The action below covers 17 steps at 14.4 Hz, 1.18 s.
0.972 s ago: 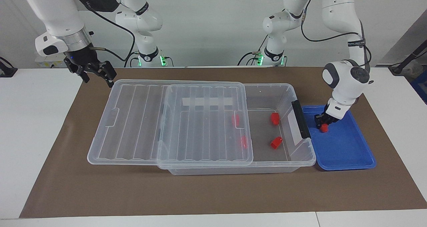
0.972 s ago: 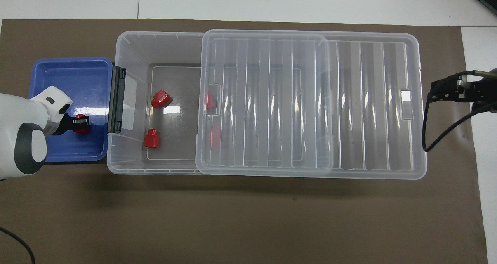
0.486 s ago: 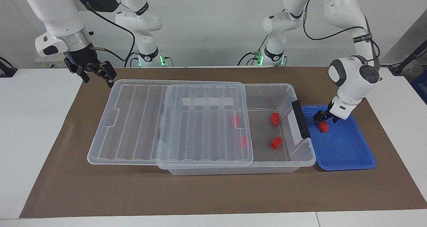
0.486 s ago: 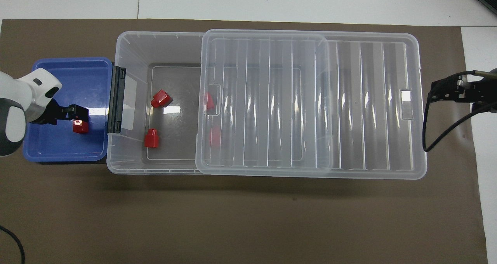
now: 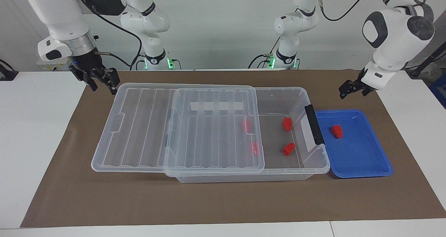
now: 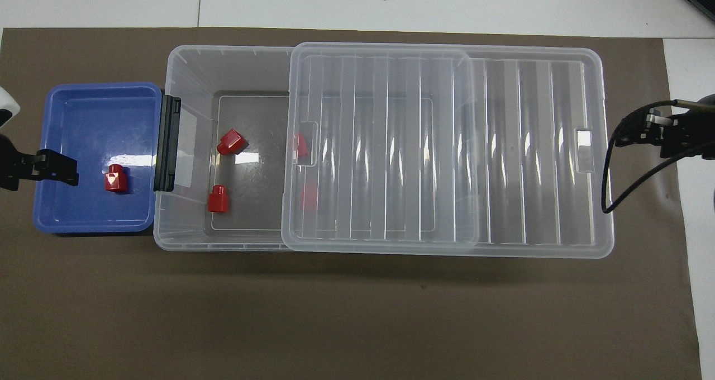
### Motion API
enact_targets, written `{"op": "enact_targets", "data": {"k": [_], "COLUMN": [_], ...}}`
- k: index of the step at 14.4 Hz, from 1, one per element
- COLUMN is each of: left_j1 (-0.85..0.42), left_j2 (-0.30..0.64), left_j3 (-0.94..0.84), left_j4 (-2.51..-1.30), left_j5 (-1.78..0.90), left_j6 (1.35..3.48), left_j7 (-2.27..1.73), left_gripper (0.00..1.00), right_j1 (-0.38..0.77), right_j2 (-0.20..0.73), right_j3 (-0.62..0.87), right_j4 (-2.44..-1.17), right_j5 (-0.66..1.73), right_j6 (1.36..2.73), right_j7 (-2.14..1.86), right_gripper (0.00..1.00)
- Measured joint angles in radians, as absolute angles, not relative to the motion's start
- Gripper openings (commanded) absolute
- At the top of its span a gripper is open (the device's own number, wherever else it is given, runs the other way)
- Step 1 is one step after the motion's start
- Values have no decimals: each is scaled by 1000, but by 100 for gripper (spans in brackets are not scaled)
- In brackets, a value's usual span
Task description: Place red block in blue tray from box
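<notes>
The red block (image 5: 336,131) lies in the blue tray (image 5: 362,160), released; the left gripper (image 5: 352,88), jaws apart, hangs empty above. The right gripper (image 5: 101,78), jaws also apart, waits by the lid (image 5: 146,125) hanging off the box (image 5: 296,167); a knock there could tip it.

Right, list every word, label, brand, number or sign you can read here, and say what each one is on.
None can be read.
Box: the pale patch by its dark latch handle shows no legible text.
Lid: the pale strip showing through it looks blank.
Robot arms: dark bands carry lettering too small to read.
Blue tray and red block: no markings visible.
</notes>
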<state>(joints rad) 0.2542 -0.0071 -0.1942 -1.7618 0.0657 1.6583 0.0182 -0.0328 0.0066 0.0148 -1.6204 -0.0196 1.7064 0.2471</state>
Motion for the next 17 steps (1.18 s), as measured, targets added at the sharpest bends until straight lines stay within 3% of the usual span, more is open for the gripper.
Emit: {"op": "enact_targets", "data": {"k": [3,7,17], "left_j1": [228,163,138], "left_j2": [-61,-61,-74], "left_j3": [-196,-198,-178], "left_j4": [-1777,-1796,-1743], "left_j5": [65,65,29], "left_j6": [1650,1659,1667], "left_j7": [18,15,4], "left_gripper": [100,100,100], "right_j1": [-86,-157,-157], "right_j2": [1,-5,-9], "right_j3": [13,10,17], "right_j4": [-1727,-1886,-1976], "right_j5": [-20,-19,-6], "right_j6": [1861,2002,2070], "right_j7": [247,179,134], "right_gripper": [0,0,0]}}
